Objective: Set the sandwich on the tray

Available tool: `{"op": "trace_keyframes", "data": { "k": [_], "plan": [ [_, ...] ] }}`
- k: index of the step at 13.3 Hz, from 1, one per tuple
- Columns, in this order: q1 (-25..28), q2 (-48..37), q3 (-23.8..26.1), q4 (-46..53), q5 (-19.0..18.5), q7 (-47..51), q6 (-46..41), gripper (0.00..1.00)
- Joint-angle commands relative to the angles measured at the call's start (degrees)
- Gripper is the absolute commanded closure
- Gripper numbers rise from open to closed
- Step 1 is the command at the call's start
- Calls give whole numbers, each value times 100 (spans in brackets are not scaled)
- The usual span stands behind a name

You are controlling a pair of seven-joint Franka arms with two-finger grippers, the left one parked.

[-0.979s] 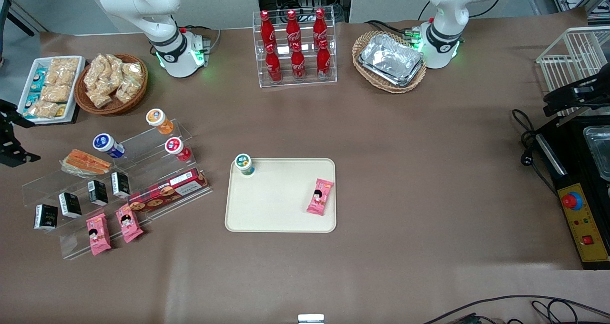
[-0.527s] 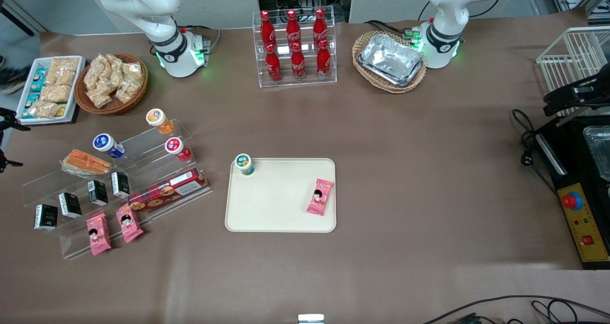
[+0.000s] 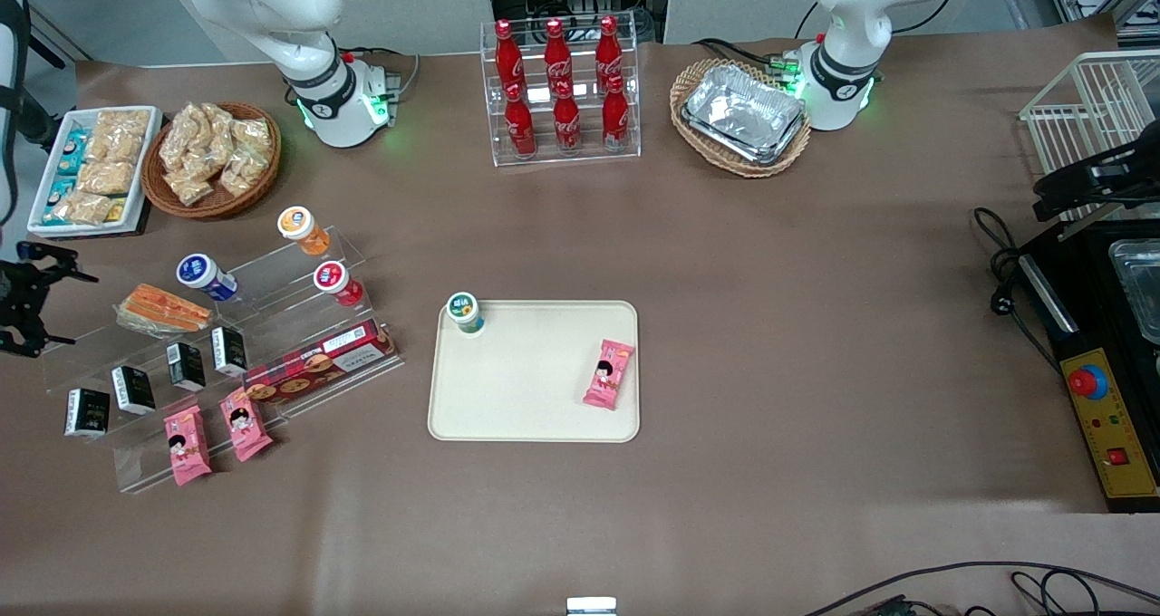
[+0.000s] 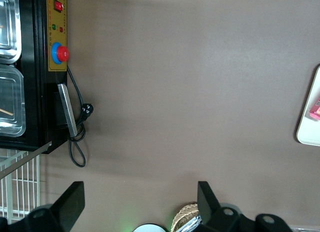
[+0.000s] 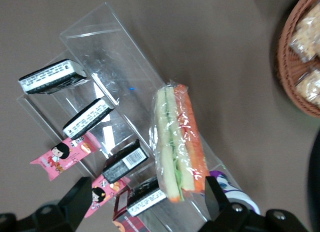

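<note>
The sandwich (image 3: 161, 309), a clear-wrapped wedge with orange and pale layers, lies on the upper step of a clear acrylic stand (image 3: 272, 281). In the right wrist view the sandwich (image 5: 179, 142) is seen lengthwise, below and just ahead of the fingers. My gripper (image 3: 34, 297) hovers at the working arm's end of the table, beside the stand and apart from the sandwich. It is open, and in the wrist view the gripper (image 5: 148, 204) has nothing between its fingers. The cream tray (image 3: 535, 403) lies mid-table, carrying a pink snack packet (image 3: 608, 374) and a small green-lidded cup (image 3: 465, 312).
The stand also holds black cartons (image 3: 186, 365), a red biscuit box (image 3: 317, 362), pink packets (image 3: 245, 422) and lidded cups (image 3: 333, 282). A wicker basket of snacks (image 3: 213, 157) and a white dish (image 3: 89, 168) stand farther from the camera. A cola bottle rack (image 3: 562, 91) stands at the table's far edge.
My gripper slid mostly out of the front view half a second ago and has come back in beside the stand, closer to the sandwich. Nothing on the table has moved.
</note>
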Motion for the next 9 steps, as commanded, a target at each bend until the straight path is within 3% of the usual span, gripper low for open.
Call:
{"op": "trace_keyframes", "data": {
  "k": [1, 9],
  "plan": [
    [21, -279, -2, -684, 164, 339, 688, 0],
    [21, -437, 6, -1431, 191, 401, 1217, 0]
  ]
}}
